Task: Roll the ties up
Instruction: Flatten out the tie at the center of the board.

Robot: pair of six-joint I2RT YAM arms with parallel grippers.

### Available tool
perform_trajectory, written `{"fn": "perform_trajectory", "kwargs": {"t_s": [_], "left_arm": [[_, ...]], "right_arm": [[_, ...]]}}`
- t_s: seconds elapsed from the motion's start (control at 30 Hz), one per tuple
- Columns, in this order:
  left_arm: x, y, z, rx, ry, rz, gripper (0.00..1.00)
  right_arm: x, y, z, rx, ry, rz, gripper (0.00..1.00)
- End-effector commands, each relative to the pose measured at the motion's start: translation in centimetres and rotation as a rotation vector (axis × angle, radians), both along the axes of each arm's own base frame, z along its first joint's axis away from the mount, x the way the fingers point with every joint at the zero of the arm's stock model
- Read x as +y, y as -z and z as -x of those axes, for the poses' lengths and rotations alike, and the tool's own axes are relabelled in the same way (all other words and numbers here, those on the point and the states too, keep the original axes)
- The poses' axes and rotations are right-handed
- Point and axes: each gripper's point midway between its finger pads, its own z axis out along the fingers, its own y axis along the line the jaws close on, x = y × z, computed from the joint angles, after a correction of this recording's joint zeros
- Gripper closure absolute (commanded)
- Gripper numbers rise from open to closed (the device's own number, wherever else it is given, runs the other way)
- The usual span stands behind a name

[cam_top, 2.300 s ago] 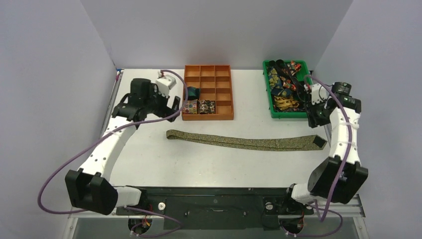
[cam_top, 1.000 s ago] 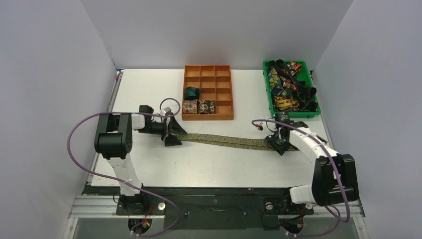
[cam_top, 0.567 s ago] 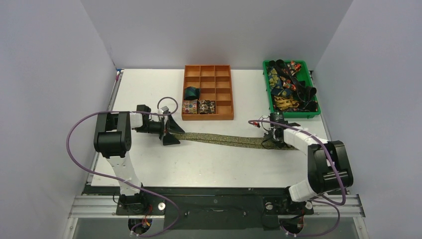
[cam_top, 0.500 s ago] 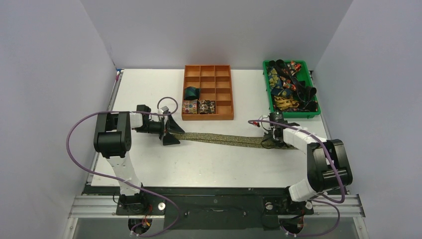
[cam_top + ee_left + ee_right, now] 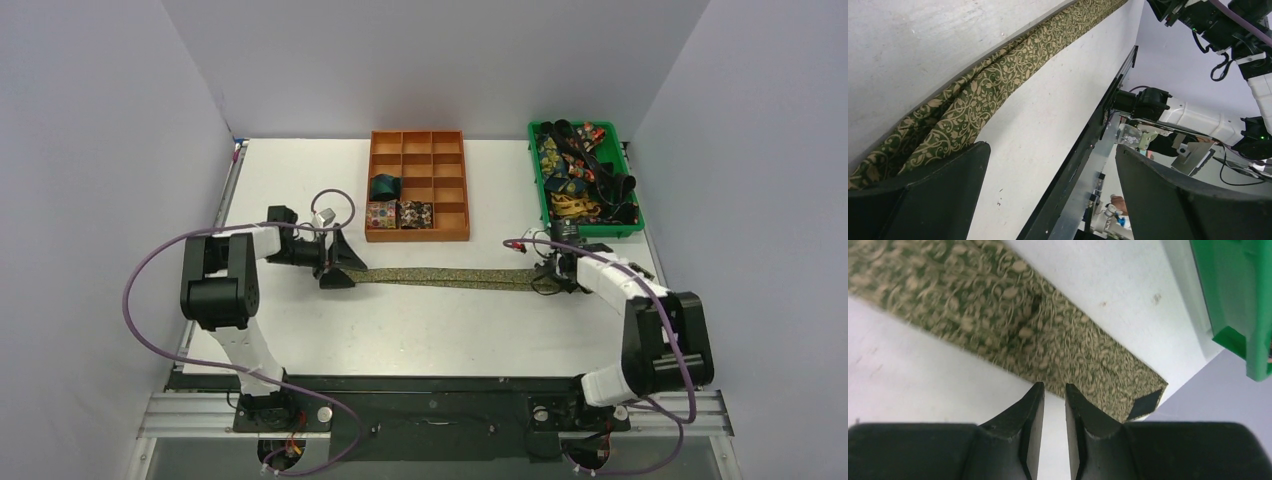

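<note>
Across the desk [image 5: 300, 180] lies the olive-gold tie [image 5: 450, 277], flat and unrolled, with its narrow end beside the wide-open left pincer [image 5: 340, 265] and its broad end at the narrow, empty right pincer [image 5: 1054, 387]. Risk: the right tips skid off the fabric edge, so it bunches and the roll starts crooked. Only the right wrist view shows that empty gap; the top view hides it.
</note>
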Motion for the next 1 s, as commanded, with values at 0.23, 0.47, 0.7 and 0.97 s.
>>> {"fn": "perform_trajectory", "kwargs": {"t_s": [0.23, 0.47, 0.7, 0.97], "left_arm": [[1.7, 2.8, -3.3, -0.021, -0.134, -0.081, 0.03], [2.0, 0.2, -2.3, -0.083, -0.045, -0.103, 0.03], [8.3, -4.0, -2.8, -0.195, -0.255, -0.385, 0.03], [9.6, 0.2, -1.5, -0.052, -0.253, -0.428, 0.4]], "right_arm": [[3.7, -7.4, 2.3, -0.051, -0.096, -0.207, 0.74], [8.6, -12.2, 0.3, -0.117, -0.079, -0.449, 0.72], [16.7, -15.5, -2.5, -0.095, 0.107, -0.852, 0.72], [21.5, -14.4, -4.1, 0.009, 0.161, -0.979, 0.79]]}}
